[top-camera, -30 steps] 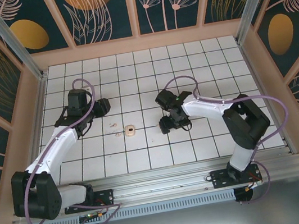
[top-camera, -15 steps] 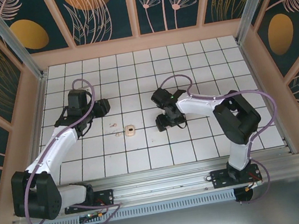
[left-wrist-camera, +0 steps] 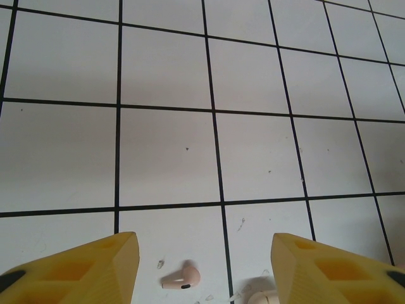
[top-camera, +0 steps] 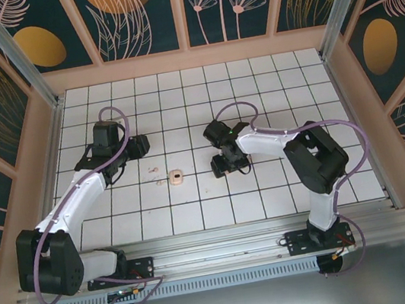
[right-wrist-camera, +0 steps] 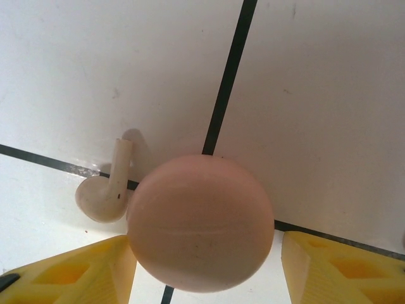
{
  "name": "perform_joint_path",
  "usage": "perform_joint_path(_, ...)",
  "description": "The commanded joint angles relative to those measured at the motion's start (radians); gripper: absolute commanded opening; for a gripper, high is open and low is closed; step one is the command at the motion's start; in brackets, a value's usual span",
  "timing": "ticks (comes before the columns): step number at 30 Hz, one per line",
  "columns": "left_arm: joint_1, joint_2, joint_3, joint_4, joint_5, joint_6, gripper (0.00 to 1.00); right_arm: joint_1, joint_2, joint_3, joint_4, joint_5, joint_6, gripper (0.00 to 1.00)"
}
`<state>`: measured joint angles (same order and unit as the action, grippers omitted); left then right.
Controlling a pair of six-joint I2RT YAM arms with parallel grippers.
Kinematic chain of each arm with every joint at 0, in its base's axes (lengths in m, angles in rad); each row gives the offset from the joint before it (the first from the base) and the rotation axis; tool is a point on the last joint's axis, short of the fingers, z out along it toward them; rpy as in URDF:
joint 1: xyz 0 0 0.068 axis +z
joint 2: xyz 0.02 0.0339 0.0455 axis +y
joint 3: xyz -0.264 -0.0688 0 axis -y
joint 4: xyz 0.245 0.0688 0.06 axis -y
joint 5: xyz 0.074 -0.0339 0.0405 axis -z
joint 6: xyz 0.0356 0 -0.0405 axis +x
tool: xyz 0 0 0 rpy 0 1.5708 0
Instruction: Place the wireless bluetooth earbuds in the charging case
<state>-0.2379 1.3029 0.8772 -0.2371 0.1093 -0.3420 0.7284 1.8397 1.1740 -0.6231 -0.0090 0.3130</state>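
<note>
The round pink case part (right-wrist-camera: pixel 199 221) is seen between the parted jaws of the right gripper (right-wrist-camera: pixel 204 240), not yet squeezed, with a small cream earbud (right-wrist-camera: pixel 104 196) just beside it. The left gripper (left-wrist-camera: pixel 204 239) is held open and empty near a tiny pink earbud (left-wrist-camera: pixel 181 278).

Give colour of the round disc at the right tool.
Round disc: plain pale pink; best in right wrist view.

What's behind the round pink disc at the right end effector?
A cream earbud pokes out at the left edge of the round pink disc, stem pointing up in the image. Whatever lies directly under the disc is covered.
</note>
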Motion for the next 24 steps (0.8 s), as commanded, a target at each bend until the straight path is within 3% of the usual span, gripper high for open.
perform_joint_path(1, -0.004, -0.001, 0.018, -0.013, 0.021, 0.019, 0.56, 0.003, 0.020, 0.009, 0.032, 0.028, -0.003, 0.60)
perform_joint_path(5, -0.002, -0.003, 0.013, -0.015, 0.022, 0.020, 0.56, 0.000, 0.034, 0.001, 0.047, 0.029, -0.001, 0.60)
perform_joint_path(9, -0.002, -0.007, 0.014, -0.017, 0.027, 0.020, 0.55, 0.000, 0.035, -0.002, 0.044, 0.039, -0.003, 0.53)
perform_joint_path(15, -0.002, -0.015, 0.026, -0.018, 0.058, 0.021, 0.53, -0.001, -0.058, -0.010, 0.046, 0.100, 0.004, 0.50)
perform_joint_path(24, -0.005, 0.029, 0.159, -0.001, 0.456, 0.003, 0.50, 0.002, -0.380, -0.120, 0.391, 0.132, -0.046, 0.47)
